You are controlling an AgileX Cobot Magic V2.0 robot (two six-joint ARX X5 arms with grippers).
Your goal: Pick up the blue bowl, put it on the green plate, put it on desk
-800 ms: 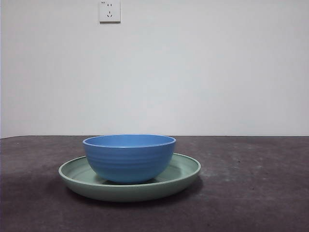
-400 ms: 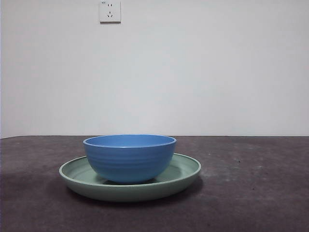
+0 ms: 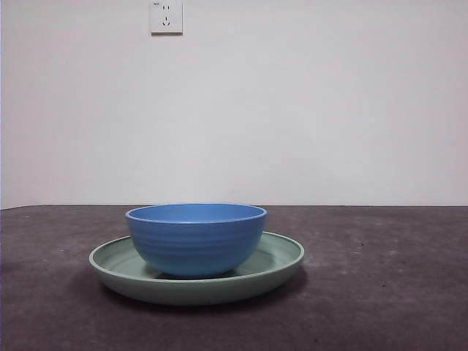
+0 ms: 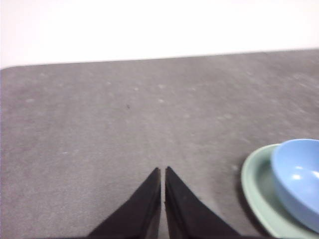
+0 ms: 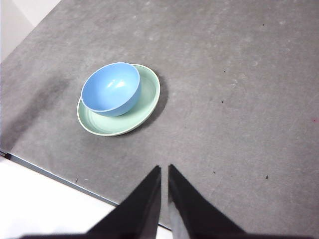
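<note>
Risk of tipping or dragging the blue bowl (image 5: 110, 88) on the green plate (image 5: 144, 107) resting on the desk (image 5: 239, 99), well ahead of the right gripper (image 5: 164, 169) and beside the left gripper (image 4: 163, 172), both pinched closed, empty.

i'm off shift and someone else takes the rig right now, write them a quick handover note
Left gripper: jaws shut, holding nothing, over bare desk beside the dishes.
Right gripper: jaws shut, holding nothing, raised well clear of the dishes.
Blue bowl: upright in the green plate, a little off centre; neither gripper touches it.
Done: the bowl is on the plate.
Left: if the last step means returning the bowl to the desk, that is not yet done.
</note>
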